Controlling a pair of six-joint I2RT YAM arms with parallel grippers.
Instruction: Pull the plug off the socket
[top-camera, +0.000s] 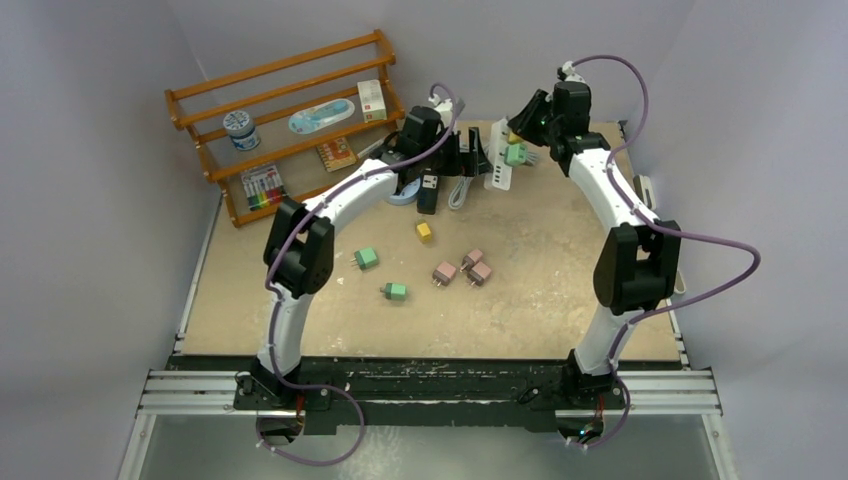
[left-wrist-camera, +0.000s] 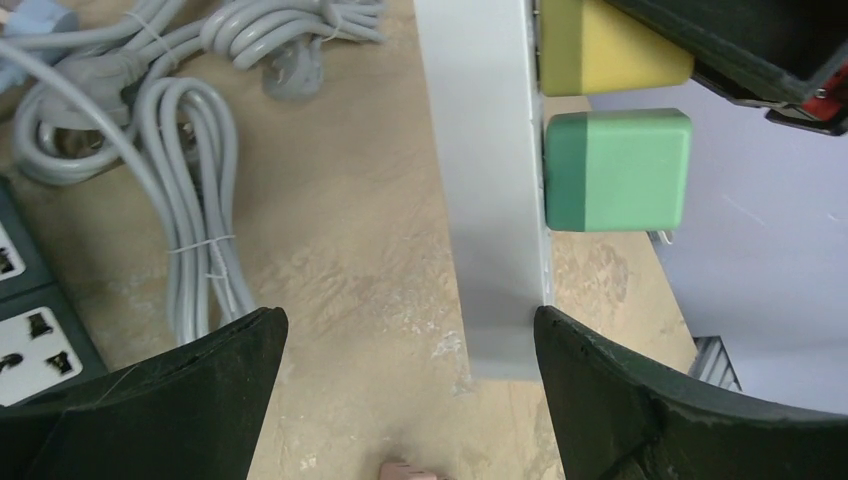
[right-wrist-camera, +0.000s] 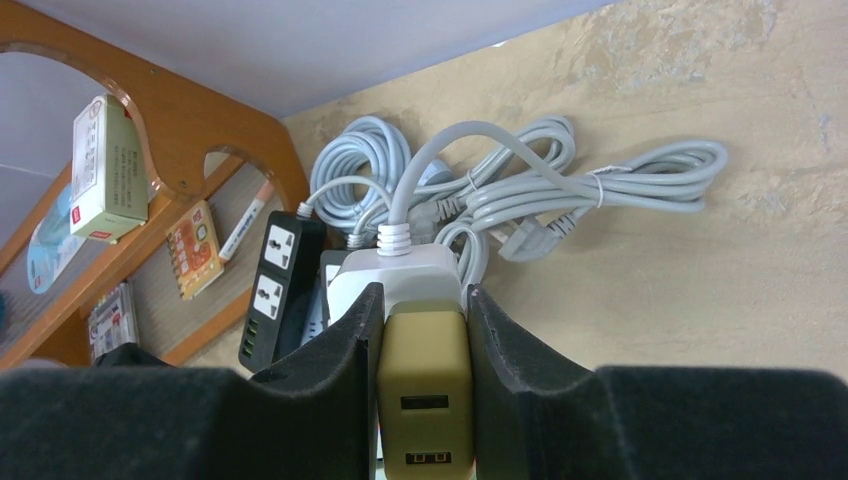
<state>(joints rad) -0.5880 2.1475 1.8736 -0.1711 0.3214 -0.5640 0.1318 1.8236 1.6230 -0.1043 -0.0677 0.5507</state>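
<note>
A white power strip (top-camera: 497, 160) hangs in the air over the back of the table. A yellow plug (left-wrist-camera: 610, 45) and a green plug (left-wrist-camera: 618, 170) sit in its right face. My right gripper (right-wrist-camera: 425, 310) is shut on the yellow plug (right-wrist-camera: 425, 390), one finger on each side, with the strip (right-wrist-camera: 390, 272) just beyond it. My left gripper (left-wrist-camera: 410, 340) is open. The strip's near end (left-wrist-camera: 490, 200) lies between its fingers, close against the right fingertip (left-wrist-camera: 600, 380) and far from the left one. The green plug (top-camera: 516, 154) shows just below my right gripper (top-camera: 522, 135).
Coiled grey cables (right-wrist-camera: 520, 190) and a black power strip (right-wrist-camera: 275, 285) lie left of the white strip. A wooden rack (top-camera: 290, 110) stands at the back left. Loose green (top-camera: 366, 258), pink (top-camera: 444, 273) and yellow (top-camera: 424, 231) plugs lie mid-table.
</note>
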